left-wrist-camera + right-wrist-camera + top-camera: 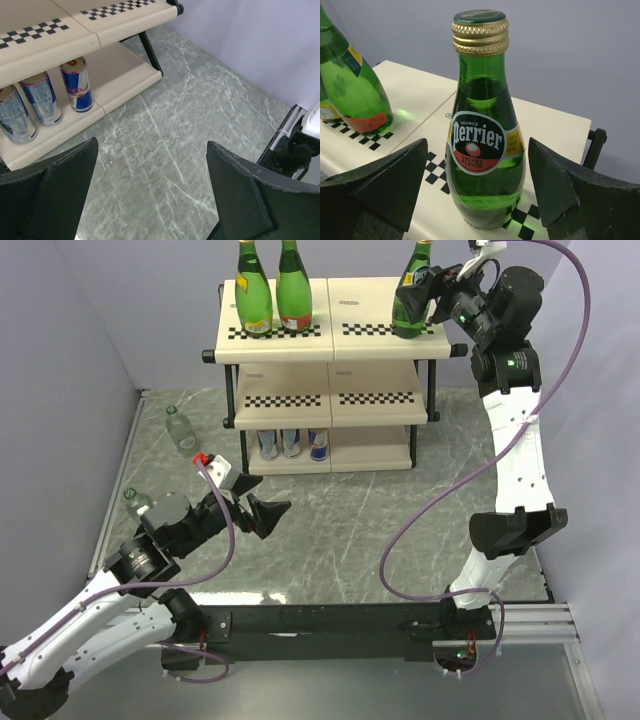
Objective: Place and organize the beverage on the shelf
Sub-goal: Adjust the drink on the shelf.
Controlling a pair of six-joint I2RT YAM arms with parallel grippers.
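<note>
Partly hidden behind the left arm: a clear bottle (140, 502) standing on the bench (200, 115). Left tool (258, 502) gaping wide, gripping nothing. Ahead-left of it, three cans (76, 82) on the shelf's (370, 300) bottom tier, the leftmost cut off. Right tool (477, 142) open too, fingers flanking an upright Perrier bottle (485, 150) on the top tier; contact hard to judge. Farther left, two more green bottles (360, 95), tops cut off.

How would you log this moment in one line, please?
right claw open around green glass Perrier bottle on cream checkered shelf top | left claw open, empty
</note>
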